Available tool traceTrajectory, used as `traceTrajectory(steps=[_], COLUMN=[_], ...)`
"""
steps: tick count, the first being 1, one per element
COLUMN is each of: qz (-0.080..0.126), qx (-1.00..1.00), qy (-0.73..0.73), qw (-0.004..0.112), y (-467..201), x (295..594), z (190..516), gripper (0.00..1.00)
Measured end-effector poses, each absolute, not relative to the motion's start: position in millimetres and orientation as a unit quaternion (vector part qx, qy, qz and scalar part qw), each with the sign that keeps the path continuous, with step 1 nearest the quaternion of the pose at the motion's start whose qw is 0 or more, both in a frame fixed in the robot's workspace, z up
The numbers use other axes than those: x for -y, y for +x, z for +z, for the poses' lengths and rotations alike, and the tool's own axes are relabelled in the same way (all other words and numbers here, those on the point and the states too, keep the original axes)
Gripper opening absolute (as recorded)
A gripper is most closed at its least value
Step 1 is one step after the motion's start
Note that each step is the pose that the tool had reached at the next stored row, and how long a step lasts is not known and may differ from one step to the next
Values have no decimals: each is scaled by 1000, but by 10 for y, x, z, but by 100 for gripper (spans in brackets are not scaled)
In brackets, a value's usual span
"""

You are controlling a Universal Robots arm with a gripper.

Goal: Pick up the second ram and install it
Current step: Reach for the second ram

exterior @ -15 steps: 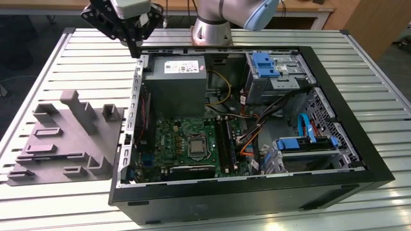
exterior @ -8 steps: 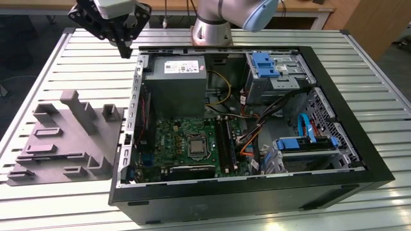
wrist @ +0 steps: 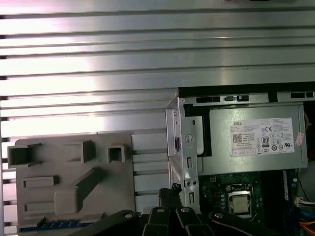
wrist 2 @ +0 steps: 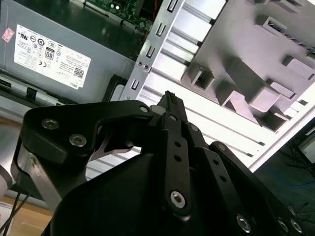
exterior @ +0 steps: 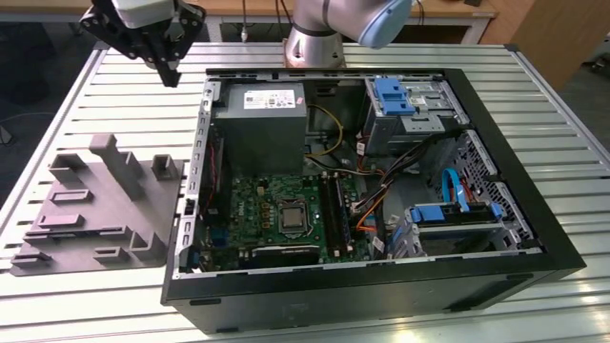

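Observation:
My black gripper [exterior: 171, 75] hangs above the slatted table by the far corner of the open computer case [exterior: 381, 275], on the exterior view's left. Its fingers are pressed together with nothing between them, as both wrist views show [wrist 2: 170, 101] [wrist: 170, 192]. In the first wrist view a thin blue strip, the second ram [wrist: 64, 224], lies along the edge of the grey fixture [wrist: 74, 177], partly hidden behind the gripper's body. The gripper is well above it and not touching it. The long black slots [exterior: 333, 207] sit on the green motherboard [exterior: 267, 207] inside the case.
The grey power supply [exterior: 259, 125] fills the case's far left corner. Blue drive brackets [exterior: 393, 96] [exterior: 448, 213] and loose cables [exterior: 381, 186] crowd the exterior view's right side. The fixture [exterior: 96, 207] has raised posts. The arm's base [exterior: 315, 43] stands behind the case.

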State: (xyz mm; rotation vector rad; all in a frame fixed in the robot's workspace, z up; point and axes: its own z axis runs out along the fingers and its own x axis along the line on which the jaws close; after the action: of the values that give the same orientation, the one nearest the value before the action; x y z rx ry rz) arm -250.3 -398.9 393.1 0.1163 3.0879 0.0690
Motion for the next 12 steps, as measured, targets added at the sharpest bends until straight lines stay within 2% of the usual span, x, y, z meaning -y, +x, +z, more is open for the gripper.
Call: traceTrajectory(steps=[12], qz=[22], qx=[-999], qy=[37], qw=[28], y=[-2797], x=[3990], z=[3929], gripper=[11])
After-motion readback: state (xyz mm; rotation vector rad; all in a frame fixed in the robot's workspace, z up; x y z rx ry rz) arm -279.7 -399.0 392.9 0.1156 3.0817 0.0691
